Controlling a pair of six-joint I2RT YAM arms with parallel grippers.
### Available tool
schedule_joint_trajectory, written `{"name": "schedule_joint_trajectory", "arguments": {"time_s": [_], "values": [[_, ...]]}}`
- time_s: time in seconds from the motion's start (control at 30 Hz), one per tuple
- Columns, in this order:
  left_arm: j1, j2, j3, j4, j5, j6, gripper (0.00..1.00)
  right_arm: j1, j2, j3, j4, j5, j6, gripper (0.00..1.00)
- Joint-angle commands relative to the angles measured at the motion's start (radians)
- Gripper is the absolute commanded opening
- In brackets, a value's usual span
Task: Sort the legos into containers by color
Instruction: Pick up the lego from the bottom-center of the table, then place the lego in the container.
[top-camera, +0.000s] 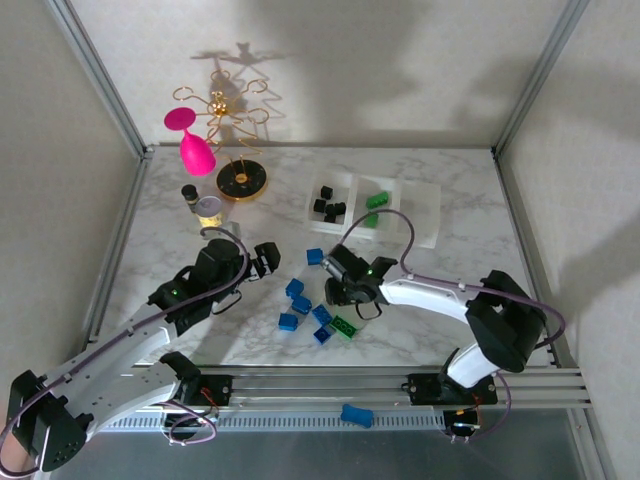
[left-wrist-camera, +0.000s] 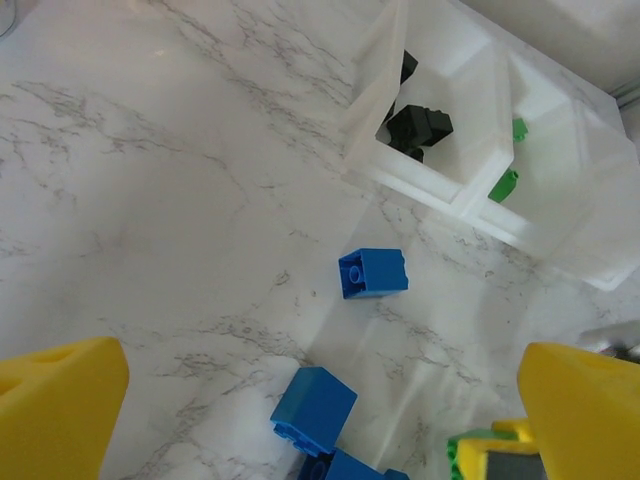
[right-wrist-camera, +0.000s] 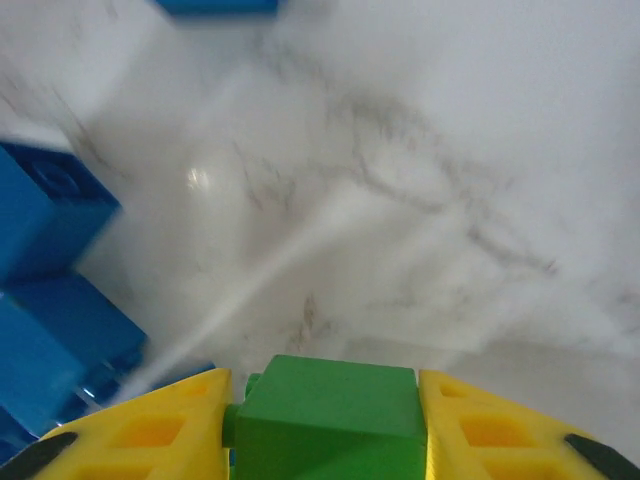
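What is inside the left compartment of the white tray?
Black legos, at least three seen from above. In the left wrist view the left compartment's cloudy wall covers some of them, so the exact count is unsure.

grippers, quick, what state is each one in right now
left gripper: open, holding nothing
right gripper: closed on a green lego

I've got the left gripper (left-wrist-camera: 322, 365) hovering with jaws wide, the right gripper (right-wrist-camera: 320, 385) low, clamping a green lego (right-wrist-camera: 330, 425).
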Motion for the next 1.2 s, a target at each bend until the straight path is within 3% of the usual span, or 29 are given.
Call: {"name": "schedule_joint_trajectory", "arguments": {"time_s": [0.0,0.43,0.73,0.9,1.17], "values": [[0.0,0.018,0.042,0.039,0.008,0.026,1.0,-0.077,-0.024,0.081,-0.044,0.066,-0.055,0.4],[0.0,0.145,0.12,0.153,0.037,0.054,1.0,-0.365,0.241,0.391,0.054,0.189,-0.26,0.41],[0.0,0.178,0.135,0.174,0.039,0.067,1.0,-0.429,0.449,0.595,0.097,0.228,-0.321,0.41],[0.002,0.175,0.144,0.159,0.031,0.078,1.0,-0.455,0.515,0.648,0.111,0.211,-0.329,0.46],[0.002,0.174,0.137,0.176,0.04,0.074,1.0,-0.46,0.491,0.656,0.122,0.175,-0.341,0.55]]}}
